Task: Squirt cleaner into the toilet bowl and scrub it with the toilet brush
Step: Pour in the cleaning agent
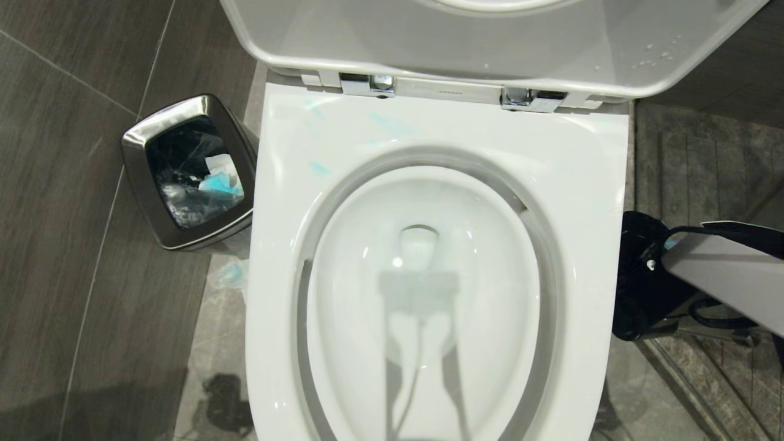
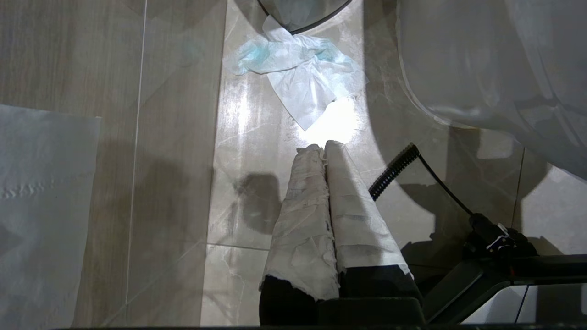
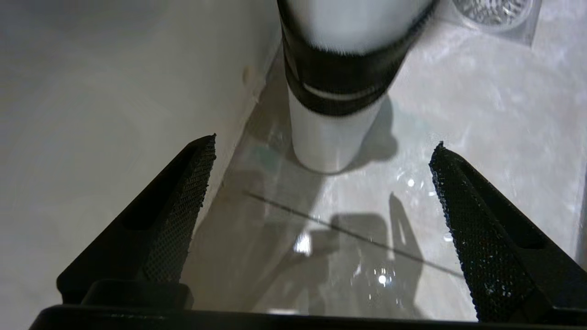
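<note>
- One right claw (image 3: 321,183): two black, mesh-textured fingers (image 3: 183,206) spread wide, empty, above glossy stone floor (image 3: 458,114) beside one white-and-black cylinder (image 3: 335,91).
- One left claw (image 2: 324,149): wrapped fingers pressed together, empty.
- One glossy white oval toilet bowl (image 1: 294,245), centre of the head view, pale blue cleaner (image 1: 318,166) smears on its rim.
- One steel bin (image 1: 138,150).

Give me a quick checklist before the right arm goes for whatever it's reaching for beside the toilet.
1. Right gripper open: ok, fingers spread wide, nothing between them.
2. Left gripper out of the way: ok, shut, above the floor.
3. Lid up, toilet bowl accessible: ok.
4. Toilet brush located: cannot tell; only a white cylinder with black bands stands ahead of the right gripper.
5. Floor hazards: not ok, crumpled tissue lies near the bowl.
</note>
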{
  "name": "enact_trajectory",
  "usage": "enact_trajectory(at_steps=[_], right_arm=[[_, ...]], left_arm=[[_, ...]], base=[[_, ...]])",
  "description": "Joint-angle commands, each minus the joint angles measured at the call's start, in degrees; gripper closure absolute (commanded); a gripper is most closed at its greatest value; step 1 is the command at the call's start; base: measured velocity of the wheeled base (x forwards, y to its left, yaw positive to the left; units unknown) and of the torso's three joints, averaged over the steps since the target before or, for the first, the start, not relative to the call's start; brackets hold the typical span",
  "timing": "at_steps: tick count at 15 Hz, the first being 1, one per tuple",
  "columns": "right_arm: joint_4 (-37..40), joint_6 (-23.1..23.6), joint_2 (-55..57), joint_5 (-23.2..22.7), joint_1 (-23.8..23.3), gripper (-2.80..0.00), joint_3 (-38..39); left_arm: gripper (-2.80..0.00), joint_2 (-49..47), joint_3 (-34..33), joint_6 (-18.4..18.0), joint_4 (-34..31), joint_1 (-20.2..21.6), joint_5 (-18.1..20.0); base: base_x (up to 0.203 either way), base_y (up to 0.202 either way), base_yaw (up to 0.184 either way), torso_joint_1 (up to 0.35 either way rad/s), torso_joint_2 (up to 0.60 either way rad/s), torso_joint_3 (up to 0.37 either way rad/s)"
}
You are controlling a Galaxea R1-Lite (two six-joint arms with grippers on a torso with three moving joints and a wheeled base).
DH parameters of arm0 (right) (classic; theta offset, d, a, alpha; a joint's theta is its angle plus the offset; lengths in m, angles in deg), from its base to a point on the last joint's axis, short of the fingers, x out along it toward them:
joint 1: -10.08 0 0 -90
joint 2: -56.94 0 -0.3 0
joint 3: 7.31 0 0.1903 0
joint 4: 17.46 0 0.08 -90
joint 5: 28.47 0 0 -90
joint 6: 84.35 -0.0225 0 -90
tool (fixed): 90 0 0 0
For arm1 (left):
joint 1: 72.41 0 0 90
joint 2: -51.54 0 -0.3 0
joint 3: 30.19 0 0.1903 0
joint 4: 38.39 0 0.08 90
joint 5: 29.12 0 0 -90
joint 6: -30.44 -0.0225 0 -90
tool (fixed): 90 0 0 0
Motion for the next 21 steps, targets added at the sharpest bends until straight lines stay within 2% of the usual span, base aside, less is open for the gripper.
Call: enact_trajectory(at_steps=[1, 9, 21], right_arm=[[-0.54, 0.05, 0.79, -0.11, 0.38, -2.8, -2.41], [-0.54, 0.05, 1.81, -0.11, 1.08, -2.8, -5.88], [-0.54, 1.76, 7.89, -0.2, 1.49, -2.8, -17.19]], left_arm=[[0.0, -0.08, 0.02, -0.02, 0.0, 0.01, 0.0], [0.0, -0.08, -0.03, -0.02, 0.0, 0.01, 0.0], [0.0, -0.08, -0.06, -0.02, -0.02, 0.01, 0.0]], base=[[0.0, 0.0, 0.0, 0.0, 0.0, 0.0], [0.0, 0.0, 0.0, 0.0, 0.0, 0.0], [0.0, 0.0, 0.0, 0.0, 0.0, 0.0]])
